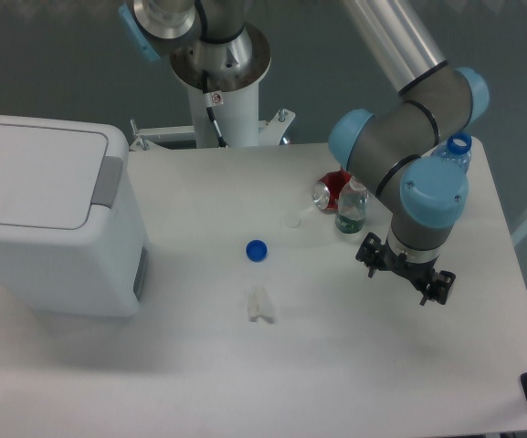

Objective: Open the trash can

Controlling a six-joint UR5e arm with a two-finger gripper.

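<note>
White table (336,383) fills most of the view, grey floor behind. Trash can (48,224) sits on the table's left edge: big white boxy bin, rounded corners, flat lid (30,173) down and flush, grey push tab (110,181) on the lid's right edge, grey slot (141,272) low on the right side wall. Lid not open.

Robot arm (409,128) comes in from the top, silver tube plus grey joints with light blue caps, elbow bent over the right half of the table. Its white base post (222,100) stands at the table's far edge, centre.

Gripper (406,270) hangs under the last joint on the right side of the table, black, pointing down, holding nothing, well apart from the trash can. Fingers seen from above, small and dark; they are spread apart.

Between gripper and bin, on open tabletop: small blue bottle cap (257,249) near centre, a crumpled clear scrap (260,307) just below it, a small clear ring-like thing (290,220) up and right of the cap, hard to identify. None of these touch the bin or gripper.

Close to the arm's wrist: red can (331,192) lying on its side, small clear bottle (352,208) with greenish contents upright just beside it, both left of the gripper. Blue-capped bottle (455,151) behind the arm at the far right edge, mostly hidden.
</note>
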